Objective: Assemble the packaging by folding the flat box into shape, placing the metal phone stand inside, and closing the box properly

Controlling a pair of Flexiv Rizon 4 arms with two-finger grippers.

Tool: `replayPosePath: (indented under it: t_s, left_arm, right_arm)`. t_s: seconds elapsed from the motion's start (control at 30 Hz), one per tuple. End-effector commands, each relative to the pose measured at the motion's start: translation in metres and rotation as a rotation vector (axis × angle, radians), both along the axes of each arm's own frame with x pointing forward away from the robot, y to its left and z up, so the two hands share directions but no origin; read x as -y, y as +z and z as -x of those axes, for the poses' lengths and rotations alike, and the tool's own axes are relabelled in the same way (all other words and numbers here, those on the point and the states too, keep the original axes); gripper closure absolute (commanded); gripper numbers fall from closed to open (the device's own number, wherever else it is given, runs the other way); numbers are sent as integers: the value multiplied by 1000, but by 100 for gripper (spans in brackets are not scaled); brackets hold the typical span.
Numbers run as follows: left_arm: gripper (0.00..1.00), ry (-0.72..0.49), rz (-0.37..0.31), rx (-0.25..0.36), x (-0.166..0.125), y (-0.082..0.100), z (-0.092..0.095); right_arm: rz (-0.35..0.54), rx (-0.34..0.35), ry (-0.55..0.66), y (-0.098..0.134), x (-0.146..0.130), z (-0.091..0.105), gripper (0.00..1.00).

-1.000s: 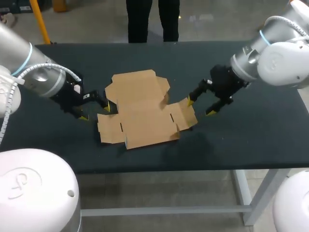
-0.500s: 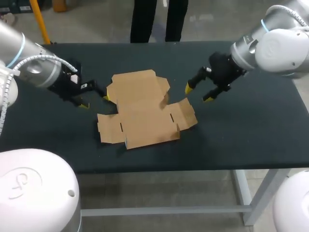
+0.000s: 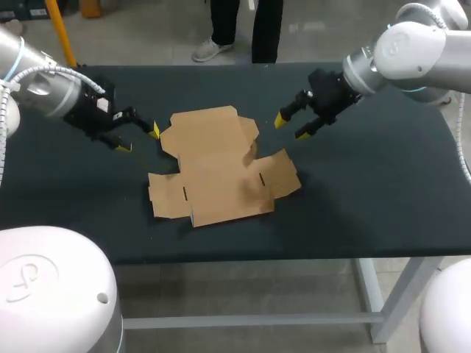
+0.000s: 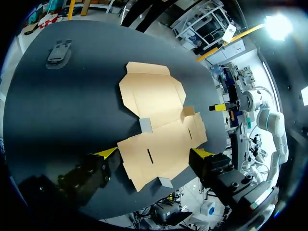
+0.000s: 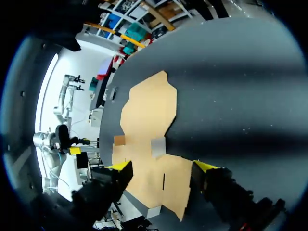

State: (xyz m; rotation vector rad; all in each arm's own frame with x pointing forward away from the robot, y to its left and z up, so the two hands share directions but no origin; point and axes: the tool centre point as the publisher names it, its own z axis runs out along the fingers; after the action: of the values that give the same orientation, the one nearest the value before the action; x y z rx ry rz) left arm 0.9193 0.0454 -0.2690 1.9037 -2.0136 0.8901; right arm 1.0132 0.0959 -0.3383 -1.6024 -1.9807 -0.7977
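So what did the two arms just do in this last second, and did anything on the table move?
Both arms pulled back from the cardboard toward the far side of the table. The left hand drew away from its left edge, the right hand from its right side. Both hands are open and empty; nothing was grabbed or let go. The cardboard stayed flat in the same spot.
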Motion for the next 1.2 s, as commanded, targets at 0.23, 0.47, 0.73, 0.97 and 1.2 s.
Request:
replayPosePath:
  t_s: [0.23,0.47,0.73,0.97,1.2]
  left_arm:
    - [0,-32,1,-28,-2,-3,-14]
    - [0,-38,0,-33,-2,-4,-17]
    - [0,-45,6,-34,-5,-7,-18]
    - [0,-46,9,-38,-8,-8,-21]
    - [0,-45,9,-40,-12,-10,-21]
  right_arm:
    - [17,-106,126,-23,-17,-32,34]
    - [6,-134,112,-39,-29,-46,43]
    - [-26,-118,83,-52,-41,-54,52]
    - [-62,-121,40,-63,-50,-65,52]
    - [-95,-90,-4,-68,-55,-71,53]
